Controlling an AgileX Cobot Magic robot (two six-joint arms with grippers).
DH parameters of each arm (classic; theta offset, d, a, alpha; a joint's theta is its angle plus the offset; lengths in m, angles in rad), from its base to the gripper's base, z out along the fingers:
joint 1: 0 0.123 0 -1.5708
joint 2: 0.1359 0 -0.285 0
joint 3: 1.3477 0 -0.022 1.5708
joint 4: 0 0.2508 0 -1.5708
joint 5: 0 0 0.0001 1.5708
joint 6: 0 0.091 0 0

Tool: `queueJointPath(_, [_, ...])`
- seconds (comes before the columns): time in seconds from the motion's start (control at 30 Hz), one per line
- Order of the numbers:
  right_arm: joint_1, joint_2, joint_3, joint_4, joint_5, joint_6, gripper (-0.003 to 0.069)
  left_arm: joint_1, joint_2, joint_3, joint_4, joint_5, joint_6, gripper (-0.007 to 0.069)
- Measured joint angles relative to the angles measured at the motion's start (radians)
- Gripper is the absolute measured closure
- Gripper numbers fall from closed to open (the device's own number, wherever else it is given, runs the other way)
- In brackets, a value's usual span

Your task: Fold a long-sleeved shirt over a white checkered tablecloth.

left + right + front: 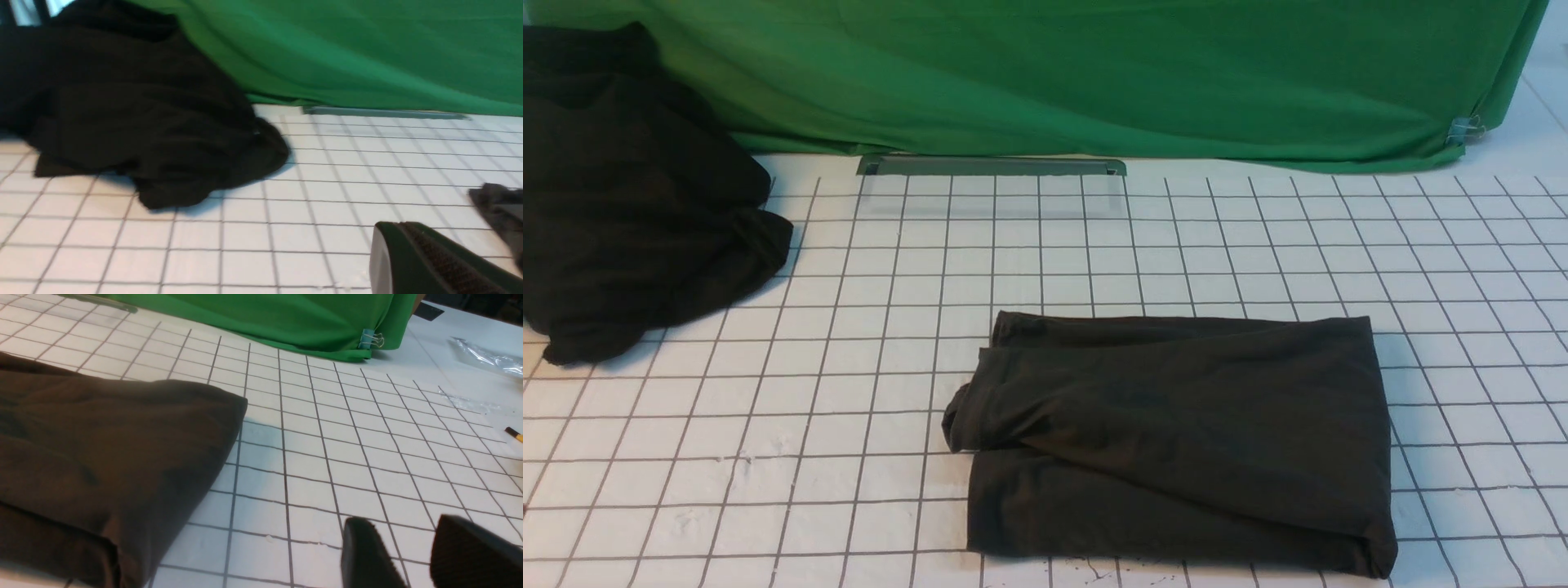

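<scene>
I saw the shirt (pixel 1176 441) folded into a charcoal rectangle on the tablecloth (pixel 849 408); my left gripper (pixel 429 261) was closed and empty, my right gripper (pixel 412 555) parted, empty.

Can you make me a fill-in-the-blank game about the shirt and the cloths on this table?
1. The long-sleeved shirt lies ____ into a flat bundle on the white checkered tablecloth.
2. The cloth hanging at the back is ____ in colour.
3. The crumpled black cloth sits on the robot's ____ side.
4. The right gripper holds ____.

Missing words: folded; green; left; nothing
</scene>
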Motion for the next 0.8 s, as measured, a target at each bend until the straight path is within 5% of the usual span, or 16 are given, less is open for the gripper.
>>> queueJointPath(0.8, [0.000, 0.000, 0.000, 0.000, 0.000, 0.000, 0.0418, 0.027, 0.000, 0.042, -0.029, 0.048, 0.041, 0.0622])
